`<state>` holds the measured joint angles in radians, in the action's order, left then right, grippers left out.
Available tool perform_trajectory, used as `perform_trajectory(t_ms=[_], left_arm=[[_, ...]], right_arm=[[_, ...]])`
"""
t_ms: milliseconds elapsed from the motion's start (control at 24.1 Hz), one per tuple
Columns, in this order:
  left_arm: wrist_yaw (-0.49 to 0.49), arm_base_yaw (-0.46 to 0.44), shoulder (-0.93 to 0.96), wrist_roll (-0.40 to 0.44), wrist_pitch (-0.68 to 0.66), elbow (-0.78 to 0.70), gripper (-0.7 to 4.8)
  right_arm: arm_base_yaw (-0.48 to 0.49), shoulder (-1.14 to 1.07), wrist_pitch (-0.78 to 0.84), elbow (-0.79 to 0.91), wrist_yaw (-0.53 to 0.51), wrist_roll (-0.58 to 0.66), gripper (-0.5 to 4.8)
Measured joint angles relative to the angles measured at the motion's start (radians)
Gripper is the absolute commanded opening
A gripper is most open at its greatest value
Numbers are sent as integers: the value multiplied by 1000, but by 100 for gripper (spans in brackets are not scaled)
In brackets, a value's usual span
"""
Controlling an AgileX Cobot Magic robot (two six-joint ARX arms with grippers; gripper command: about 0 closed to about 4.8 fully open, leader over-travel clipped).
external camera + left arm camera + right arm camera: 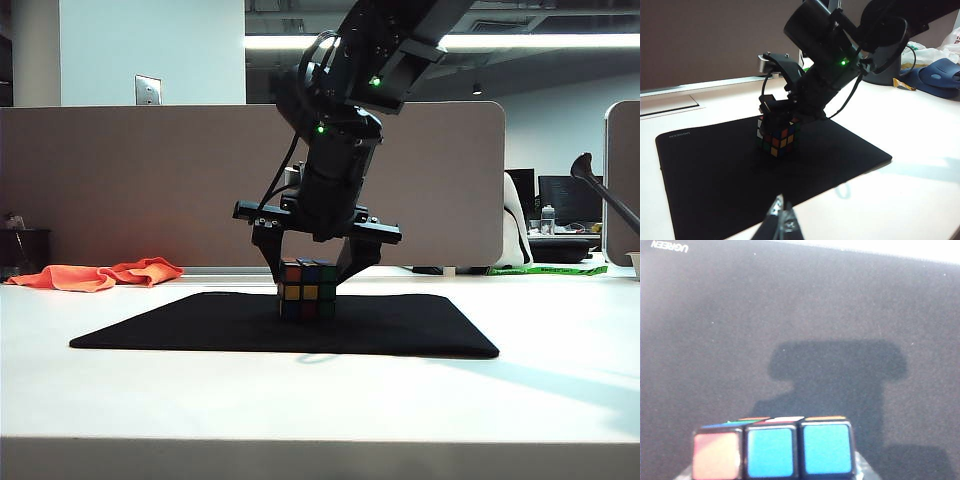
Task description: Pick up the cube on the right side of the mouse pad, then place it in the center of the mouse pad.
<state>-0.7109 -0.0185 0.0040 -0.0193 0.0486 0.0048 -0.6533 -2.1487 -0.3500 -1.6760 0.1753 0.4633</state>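
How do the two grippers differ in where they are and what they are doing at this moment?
The right gripper hangs low over the middle of the mouse pad, its jaws straddling the cube; the left gripper sits back off the pad's edge, near nothing. The right gripper's jaws stand apart either side of the cube; the left's tips look close together, though only they show. Only the right one points down toward the pad.

We had the right arm reaching down from above over the middle of the table, its forearm sloping and its wrist bent so the right gripper (308, 268) pointed downward. Its two fingers (268, 262) stood spread, one on each side of what sat between them; whether the pads pressed in or stood just off we could not tell. Of the left arm we saw only the left gripper (780, 214), its fingertips close together, held roughly level and well apart from the right arm.
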Motion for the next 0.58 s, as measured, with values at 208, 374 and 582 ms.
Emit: perform_trajectory(t_ms=[208,374,582], left_arm=[[0,0,0,0,0,0,-6],[0,0,0,0,0,0,-6],[0,0,0,0,0,0,-6]], right_arm=[[13,15,-60,-67,-3,2,441],[16,56,-103,-100,-2,2,441],[26,100,-111,-156,9,-19,190]])
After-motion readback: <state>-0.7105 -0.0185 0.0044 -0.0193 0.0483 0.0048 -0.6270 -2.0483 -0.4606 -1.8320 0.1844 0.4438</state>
